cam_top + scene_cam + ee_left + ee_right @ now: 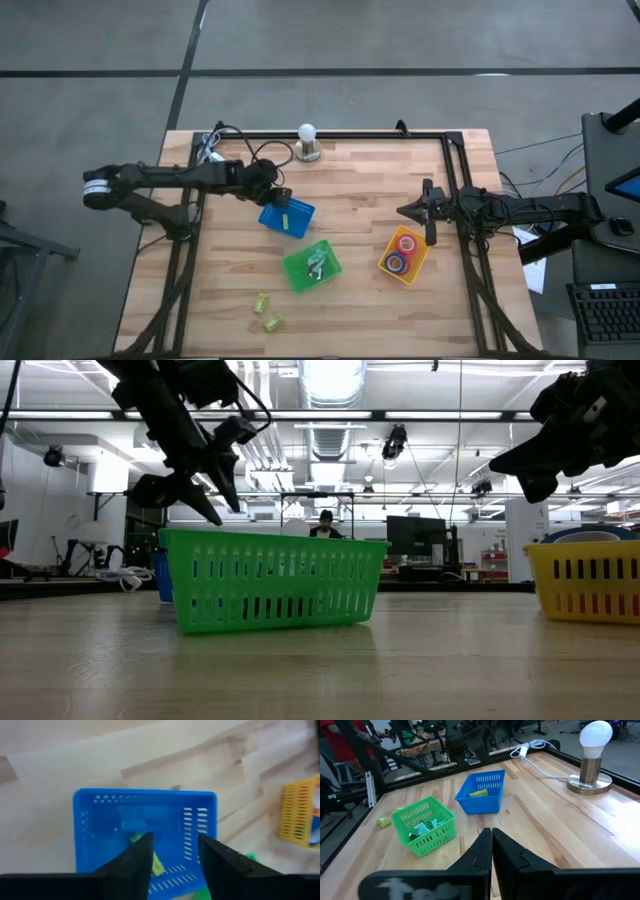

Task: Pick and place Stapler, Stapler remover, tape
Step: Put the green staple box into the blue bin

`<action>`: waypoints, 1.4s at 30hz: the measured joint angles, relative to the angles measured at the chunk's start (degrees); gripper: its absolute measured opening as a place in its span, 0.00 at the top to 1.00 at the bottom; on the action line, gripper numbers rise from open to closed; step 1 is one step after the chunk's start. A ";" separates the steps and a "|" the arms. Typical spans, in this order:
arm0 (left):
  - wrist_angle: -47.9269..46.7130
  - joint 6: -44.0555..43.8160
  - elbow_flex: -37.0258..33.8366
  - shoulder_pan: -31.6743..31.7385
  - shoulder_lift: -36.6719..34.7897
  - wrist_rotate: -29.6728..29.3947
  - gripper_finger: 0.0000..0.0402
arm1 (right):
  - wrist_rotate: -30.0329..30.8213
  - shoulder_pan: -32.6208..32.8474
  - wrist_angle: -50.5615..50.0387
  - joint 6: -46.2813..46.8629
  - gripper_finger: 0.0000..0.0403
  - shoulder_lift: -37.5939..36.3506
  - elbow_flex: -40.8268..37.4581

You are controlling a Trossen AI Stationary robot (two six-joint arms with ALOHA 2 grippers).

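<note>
My left gripper [283, 196] hangs open over the blue bin [287, 217]. In the left wrist view its fingers [175, 840] stand apart above the bin's floor and hold nothing. A yellow-green stapler [156, 864] lies inside that bin. Two more yellow-green staplers [267, 311] lie on the table near its near edge. The green bin [311, 266] holds pale teal stapler removers [424, 828]. The yellow bin [403, 253] holds red and blue tape rolls [405, 245]. My right gripper [408, 212] is shut and hovers just beyond the yellow bin's far side, touching nothing.
A lamp with a white bulb [308, 140] stands at the table's far edge, with a white cable [213, 142] near the far left corner. A black frame [455, 165] runs around the table. Bare wood lies between the bins.
</note>
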 joint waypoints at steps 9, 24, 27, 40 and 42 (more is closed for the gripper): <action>0.02 -4.36 0.03 -5.08 -6.33 12.53 0.48 | 0.00 -0.01 0.00 -0.02 0.98 -0.02 -0.04; -5.25 -33.19 0.03 -36.44 -8.57 2.69 0.30 | 0.00 -0.02 -0.04 0.00 0.98 -0.02 -0.07; -5.57 -37.24 0.06 -39.99 -5.47 2.98 0.30 | 0.00 -0.01 -0.04 0.00 0.98 -0.02 -0.07; 5.50 -42.66 0.03 -43.44 11.58 13.37 0.30 | 0.00 -0.01 -0.06 -0.01 0.98 -0.02 -0.07; 6.23 -43.23 0.03 -43.44 13.64 14.46 0.30 | 0.00 -0.02 -0.05 -0.02 0.98 -0.02 -0.07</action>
